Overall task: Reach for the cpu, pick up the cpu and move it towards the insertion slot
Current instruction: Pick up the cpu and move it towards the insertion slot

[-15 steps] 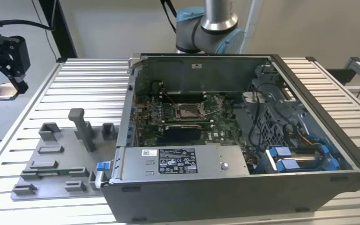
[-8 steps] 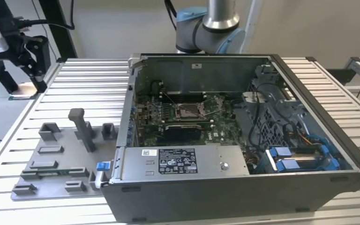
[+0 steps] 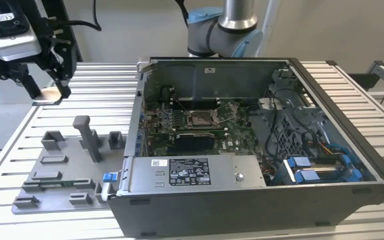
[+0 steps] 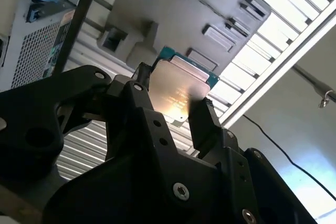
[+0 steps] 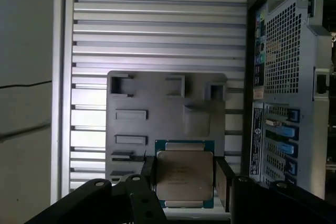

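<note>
Clamping cpu (image 5: 184,174); tool (image 5: 187,182) aloft, well apart from insertion slot (image 3: 199,117)

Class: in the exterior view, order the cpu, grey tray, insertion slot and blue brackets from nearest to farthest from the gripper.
1. cpu, held in the gripper.
2. grey tray, on the table beneath.
3. insertion slot, inside the case.
4. blue brackets, case's corner at the exterior view's right.
</note>
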Robot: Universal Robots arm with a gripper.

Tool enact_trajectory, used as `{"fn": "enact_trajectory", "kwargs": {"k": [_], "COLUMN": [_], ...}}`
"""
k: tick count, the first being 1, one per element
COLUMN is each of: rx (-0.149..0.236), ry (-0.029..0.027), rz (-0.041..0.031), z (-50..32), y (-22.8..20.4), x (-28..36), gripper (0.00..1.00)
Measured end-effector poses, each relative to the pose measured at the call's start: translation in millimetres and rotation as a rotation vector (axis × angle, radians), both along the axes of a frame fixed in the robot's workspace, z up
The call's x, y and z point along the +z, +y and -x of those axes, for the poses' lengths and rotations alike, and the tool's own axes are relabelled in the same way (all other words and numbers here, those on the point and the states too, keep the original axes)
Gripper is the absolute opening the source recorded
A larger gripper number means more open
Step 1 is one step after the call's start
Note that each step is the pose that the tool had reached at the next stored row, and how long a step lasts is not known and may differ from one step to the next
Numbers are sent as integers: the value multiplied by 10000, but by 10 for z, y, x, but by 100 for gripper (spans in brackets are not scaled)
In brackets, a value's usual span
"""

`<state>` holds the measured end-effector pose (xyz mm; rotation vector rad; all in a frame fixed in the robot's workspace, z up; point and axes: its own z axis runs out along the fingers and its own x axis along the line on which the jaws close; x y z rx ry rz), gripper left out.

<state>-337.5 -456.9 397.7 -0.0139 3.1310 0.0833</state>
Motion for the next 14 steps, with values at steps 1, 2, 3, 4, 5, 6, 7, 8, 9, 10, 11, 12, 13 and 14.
{"fn": "enact_trajectory", "kwargs": {"k": [1, 2, 3, 4, 5, 6, 7, 8, 9, 10, 11, 12, 13, 14], "rx": [0, -1, -1, -1, 0, 0, 0, -1, -1, -1, -1, 0, 0, -1], "ry": [0, 0, 0, -1, 0, 0, 0, -1, 0, -1, -1, -1, 0, 0], "rz": [0, 0, 0, 0, 0, 0, 0, 0, 0, 0, 0, 0, 0, 0], "z": [-38, -77, -119, -163, -209, -254, -301, -346, -391, -437, -480, -519, -555, -589], "y": [1, 2, 3, 4, 4, 5, 7, 8, 9, 11, 14, 15, 16, 18], "x": [0, 0, 0, 0, 0, 0, 0, 0, 0, 0, 0, 0, 0, 0], "gripper": [0, 0, 0, 0, 0, 0, 0, 0, 0, 0, 0, 0, 0, 0]}}
